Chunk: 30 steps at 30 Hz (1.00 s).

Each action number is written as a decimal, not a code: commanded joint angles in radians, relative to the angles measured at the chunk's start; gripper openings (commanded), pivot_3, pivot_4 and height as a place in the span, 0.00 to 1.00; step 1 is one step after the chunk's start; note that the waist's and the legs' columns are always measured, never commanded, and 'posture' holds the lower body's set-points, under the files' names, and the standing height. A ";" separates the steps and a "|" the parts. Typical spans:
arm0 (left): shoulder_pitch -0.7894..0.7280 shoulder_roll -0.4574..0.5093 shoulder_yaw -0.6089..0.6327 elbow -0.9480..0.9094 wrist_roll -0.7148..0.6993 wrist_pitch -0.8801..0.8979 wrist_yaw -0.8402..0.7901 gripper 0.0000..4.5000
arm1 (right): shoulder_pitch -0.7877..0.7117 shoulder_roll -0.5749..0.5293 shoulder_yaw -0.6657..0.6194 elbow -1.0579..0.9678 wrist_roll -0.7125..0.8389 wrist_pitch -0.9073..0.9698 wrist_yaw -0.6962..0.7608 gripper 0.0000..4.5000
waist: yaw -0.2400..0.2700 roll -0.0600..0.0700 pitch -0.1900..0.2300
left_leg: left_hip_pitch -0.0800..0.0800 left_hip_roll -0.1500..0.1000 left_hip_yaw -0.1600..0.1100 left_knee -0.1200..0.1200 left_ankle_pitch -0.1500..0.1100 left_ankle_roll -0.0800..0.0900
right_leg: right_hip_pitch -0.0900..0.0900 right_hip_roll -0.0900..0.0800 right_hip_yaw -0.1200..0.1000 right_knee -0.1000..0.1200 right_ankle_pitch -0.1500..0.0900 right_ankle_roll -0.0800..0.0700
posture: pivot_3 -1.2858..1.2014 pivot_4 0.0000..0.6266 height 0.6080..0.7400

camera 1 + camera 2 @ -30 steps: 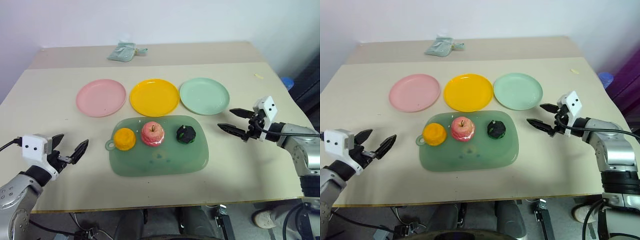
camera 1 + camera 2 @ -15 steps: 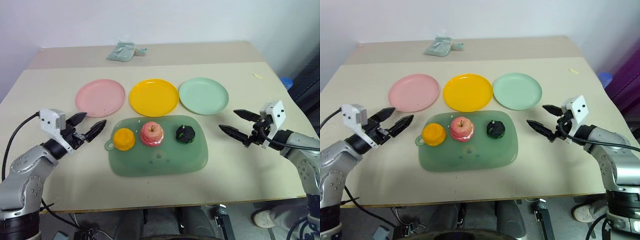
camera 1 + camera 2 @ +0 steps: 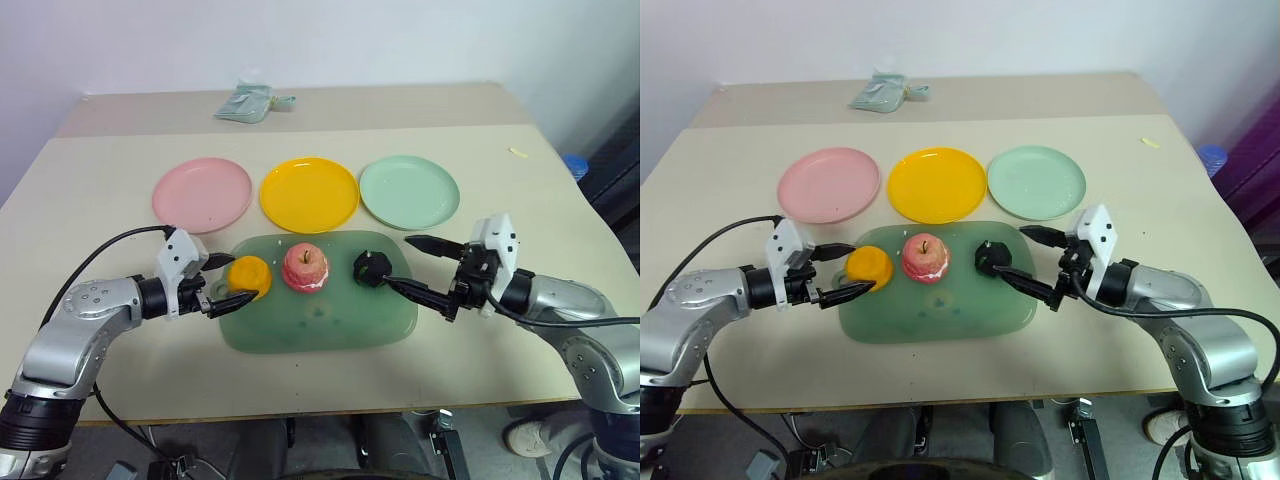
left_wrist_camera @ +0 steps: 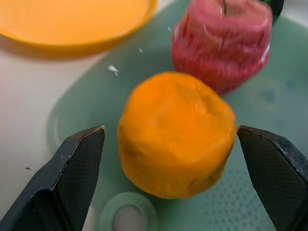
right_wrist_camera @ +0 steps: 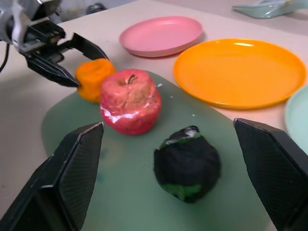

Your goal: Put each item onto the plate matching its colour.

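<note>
1. A beige table [image 3: 90,330] carries three round plates in a row: a pink plate [image 3: 201,194], a yellow-orange plate [image 3: 309,193] in the middle and a mint green plate [image 3: 409,190]. All three plates are bare.
2. Just in front of the plates lies a green tray [image 3: 320,325] with a ring tab at its left end. On the tray, left to right, sit the orange fruit [image 3: 249,276], the pink-red apple [image 3: 305,267] with its stem up, and the dark green piece [image 3: 370,268]. The three items stand apart from one another.
3. The left gripper [image 3: 222,281] points in from the tray's left edge. Its jaws are spread wide, one finger on each side of the orange fruit. In the left wrist view the fruit [image 4: 175,134] sits between the fingertips [image 4: 79,166] with a gap at each side, so there is no grip.
4. The right gripper [image 3: 412,266] comes in over the tray's right end. Its jaws also stand wide apart, flanking the dark green piece and holding nothing. The right wrist view shows the piece [image 5: 187,164] between its fingers and clear of both.
5. A pale green cloth wad [image 3: 250,101] lies at the far side of the table, well apart from the plates.
</note>
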 commanded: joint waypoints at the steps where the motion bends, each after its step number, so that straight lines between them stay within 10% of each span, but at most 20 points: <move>1: -0.042 0.004 -0.015 0.037 0.039 -0.017 -0.002 0.88 | 0.001 0.013 0.031 -0.073 0.000 0.002 -0.024 1.00 | 0.000 0.000 0.000 | 0.000 0.000 0.000 0.000 0.000 0.000 | 0.000 0.000 0.000 0.000 0.000 0.000 | 0.52 0.24 1.00; 4: -0.070 -0.013 0.009 0.061 0.035 -0.020 0.012 0.63 | -0.009 0.018 0.032 -0.086 0.010 0.012 -0.046 1.00 | 0.000 0.000 0.000 | 0.000 0.000 0.000 0.000 0.000 0.000 | 0.000 0.000 0.000 0.000 0.000 0.000 | 0.52 0.24 1.00; 10: -0.191 -0.078 0.094 0.144 -0.017 -0.031 0.055 0.63 | -0.016 0.013 0.021 -0.091 0.021 0.016 -0.058 1.00 | 0.004 -0.001 0.000 | 0.000 0.000 -0.001 0.000 0.000 0.000 | 0.000 0.000 -0.001 0.000 0.000 0.000 | 0.52 0.24 1.00; 21: -0.717 -0.388 -0.133 0.743 0.256 -0.174 0.203 0.63 | -0.042 0.062 0.067 -0.052 -0.024 -0.041 -0.061 1.00 | 0.014 -0.002 0.000 | -0.001 -0.003 0.000 0.003 0.000 0.000 | 0.000 0.001 -0.002 0.001 0.000 0.001 | 0.52 0.24 1.00; 24: -0.771 -0.418 -0.129 0.836 0.273 -0.221 0.195 0.99 | -0.014 0.070 0.059 -0.057 -0.035 -0.064 -0.063 1.00 | -0.001 -0.002 0.000 | -0.003 -0.002 0.000 0.002 0.000 0.000 | -0.002 0.001 -0.002 0.001 0.000 0.001 | 0.52 0.24 1.00; 30: -0.723 -0.392 -0.016 0.695 0.133 -0.202 0.087 0.99 | 0.068 0.067 0.035 -0.080 -0.044 -0.097 -0.070 1.00 | -0.003 -0.002 0.000 | -0.003 -0.002 -0.001 0.001 0.000 0.000 | -0.004 0.001 -0.001 0.002 0.000 0.001 | 0.52 0.24 1.00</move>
